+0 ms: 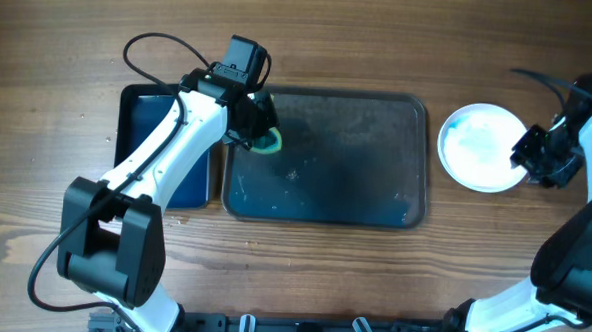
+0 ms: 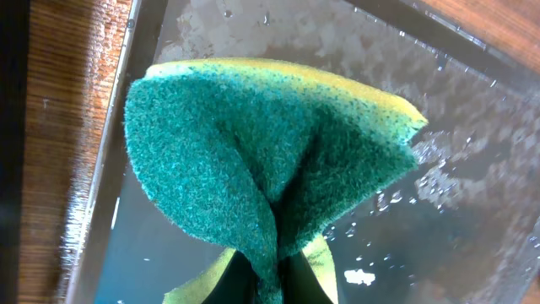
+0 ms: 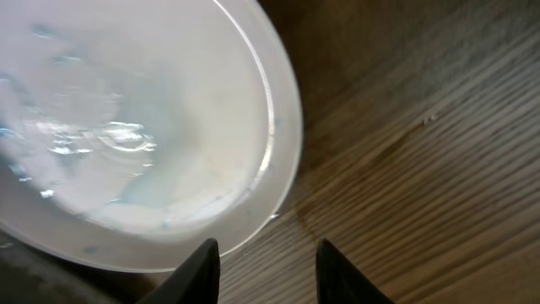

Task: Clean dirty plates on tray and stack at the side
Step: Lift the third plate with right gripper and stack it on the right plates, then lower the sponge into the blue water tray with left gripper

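A white plate (image 1: 480, 146) lies on the table to the right of the dark tray (image 1: 376, 170); it also fills the upper left of the right wrist view (image 3: 143, 127). My right gripper (image 1: 536, 162) is open and empty at the plate's right rim, its fingertips (image 3: 266, 262) apart over bare wood. My left gripper (image 1: 261, 119) is shut on a green and yellow sponge (image 2: 261, 160), folded between the fingers, over the tray's left end (image 2: 472, 127). The sponge shows in the overhead view (image 1: 271, 141) too.
A smaller dark blue tray (image 1: 143, 114) lies left of the main tray, partly under my left arm. The main tray's surface is wet with white specks (image 1: 296, 174). Wooden table all around.
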Controlling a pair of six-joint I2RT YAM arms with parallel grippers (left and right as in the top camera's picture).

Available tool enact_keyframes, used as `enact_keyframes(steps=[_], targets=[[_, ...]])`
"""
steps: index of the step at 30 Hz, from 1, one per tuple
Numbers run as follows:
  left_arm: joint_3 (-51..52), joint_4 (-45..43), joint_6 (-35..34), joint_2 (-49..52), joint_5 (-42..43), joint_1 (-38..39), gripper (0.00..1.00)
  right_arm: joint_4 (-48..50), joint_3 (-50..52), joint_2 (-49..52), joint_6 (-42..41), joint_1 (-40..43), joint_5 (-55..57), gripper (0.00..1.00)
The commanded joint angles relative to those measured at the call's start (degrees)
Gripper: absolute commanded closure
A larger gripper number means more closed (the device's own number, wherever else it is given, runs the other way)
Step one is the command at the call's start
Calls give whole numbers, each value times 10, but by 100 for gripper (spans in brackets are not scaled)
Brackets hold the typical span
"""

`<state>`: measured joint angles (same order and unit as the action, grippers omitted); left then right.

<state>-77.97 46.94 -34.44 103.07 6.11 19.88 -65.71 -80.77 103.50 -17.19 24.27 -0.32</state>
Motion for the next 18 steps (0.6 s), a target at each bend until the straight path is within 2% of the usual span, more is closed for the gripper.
enact_keyframes(steps=[1, 3, 4, 9, 13, 18], targets=[[-8, 22, 65, -25, 5, -8, 96, -25, -86, -57, 58, -5, -96, 53], [-8, 44, 86, -36, 2, -21, 96, -28, -108, -73, 81, -18, -144, 40], [-8, 57, 93, -39, 0, -28, 96, -25, -114, -80, 84, -28, -158, 37], [-8, 134, 96, -44, -35, -89, 96, -2, -115, -86, 81, -121, -161, 37], [8, 135, 100, -41, -92, -146, 96, 30, -115, -76, 80, -198, -160, 37], [30, 96, 189, -24, -98, -199, 96, 42, -115, -66, 80, -261, -133, 36]])
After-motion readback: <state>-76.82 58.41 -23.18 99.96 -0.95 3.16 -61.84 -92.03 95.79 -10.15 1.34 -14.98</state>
